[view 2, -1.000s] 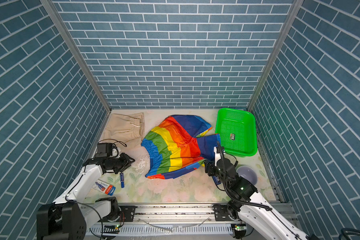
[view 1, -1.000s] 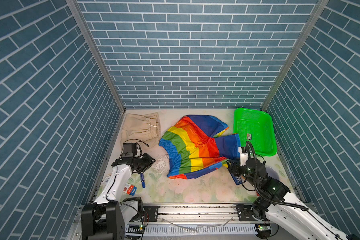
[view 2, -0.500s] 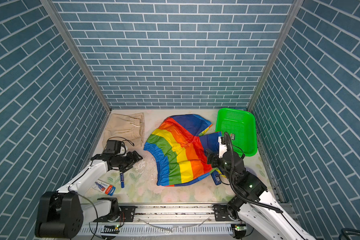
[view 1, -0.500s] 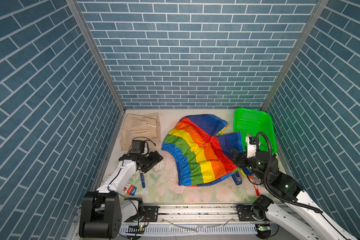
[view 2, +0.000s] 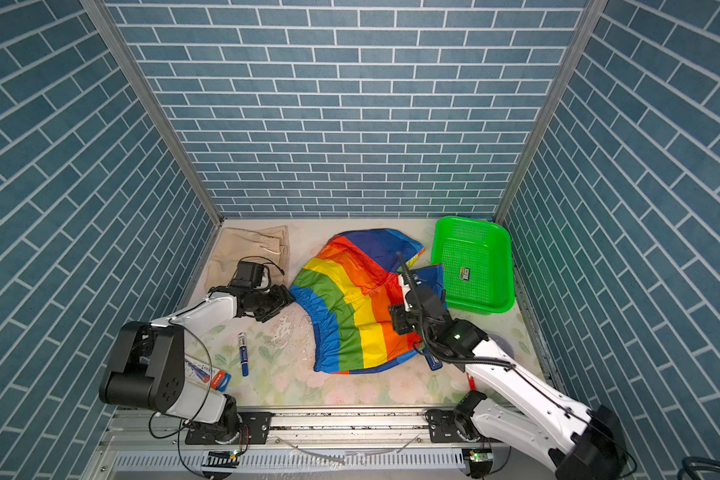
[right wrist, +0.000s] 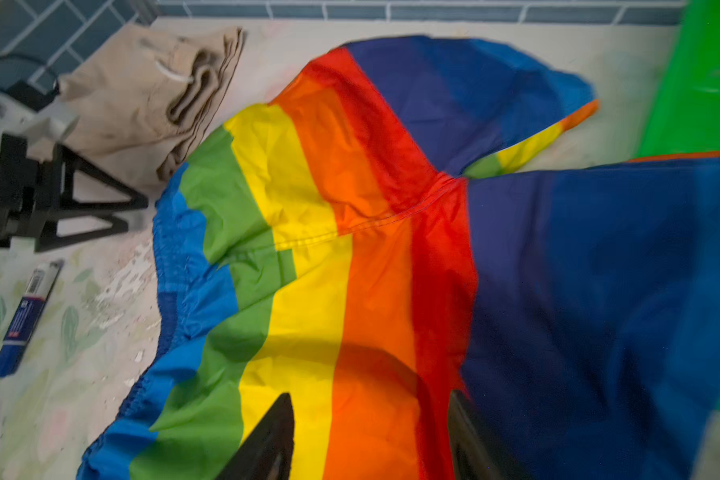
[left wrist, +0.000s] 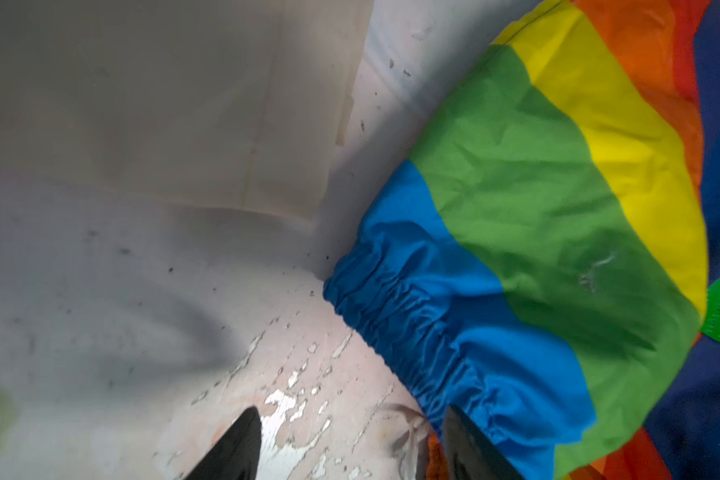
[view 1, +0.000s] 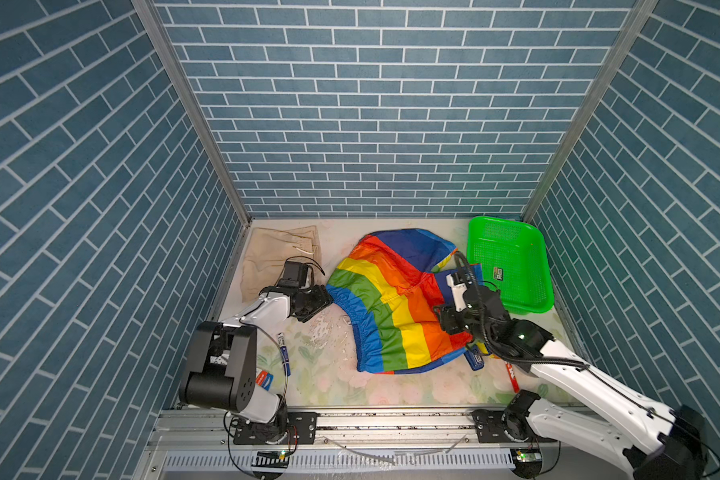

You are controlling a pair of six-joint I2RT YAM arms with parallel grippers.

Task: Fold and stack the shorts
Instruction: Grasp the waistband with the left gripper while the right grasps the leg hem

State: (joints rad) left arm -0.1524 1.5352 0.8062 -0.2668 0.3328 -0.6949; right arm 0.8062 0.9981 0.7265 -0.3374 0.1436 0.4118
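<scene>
1. Tabletop (view 1: pixel 395 390) is carrying both garments, and the rainbow shorts (view 1: pixel 391 307) are lying spread and unfolded across its middle.
2. Green basket (view 1: pixel 512 257) is sitting at the far right, with one leg of the rainbow pair reaching toward it and the other pointing at the back wall.
3. Beige shorts (view 1: pixel 275 257) are resting in the far left corner, looking folded already and lying apart from the rainbow pair.
4. Gathered blue waistband (view 1: pixel 362 332) is running near-to-far on the left arm's side, so the garment's length is stretching across the table between the two arms.
5. Left gripper (left wrist: pixel 350 419) is hovering with jaws apart and only bare table between them. The waistband is lying just beside one finger, making this the nearer arm for that edge.
6. Right gripper (right wrist: pixel 368 399) is hanging over the orange and red stripes near the leg end, jaws likewise spread and gripping nothing. Whether its tips are touching the cloth I cannot tell.
</scene>
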